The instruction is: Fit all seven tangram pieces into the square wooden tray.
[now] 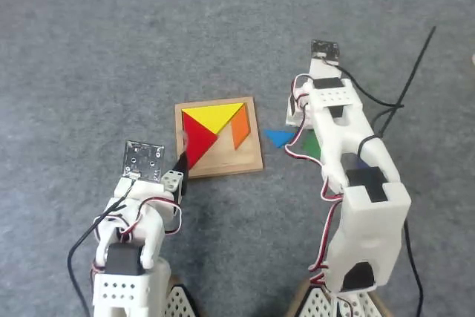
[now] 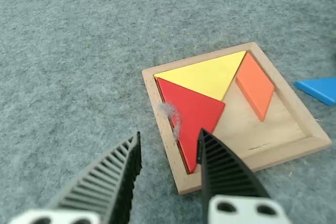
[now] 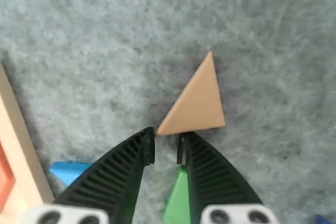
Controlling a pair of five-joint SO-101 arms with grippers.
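The square wooden tray [image 1: 252,162] holds a yellow triangle [image 1: 211,116], a red triangle [image 1: 196,141] and an orange parallelogram [image 1: 240,131]. My left gripper [image 2: 169,136] is open at the tray's near left corner; one finger hangs over the red triangle [image 2: 191,111] and the other over the carpet. My right gripper [image 3: 166,139] hovers over the carpet right of the tray, its fingers only narrowly apart, with a corner of a tan triangle [image 3: 197,103] at the tips. A green piece [image 3: 177,200] lies under it and a blue triangle [image 3: 68,171] lies beside it.
The blue triangle [image 1: 278,137] and the green piece [image 1: 312,148] lie between the tray and the right arm [image 1: 349,154]. Grey carpet covers the whole table. The tray's wall [image 3: 18,140] stands close to the right gripper. Open carpet stretches beyond the tray.
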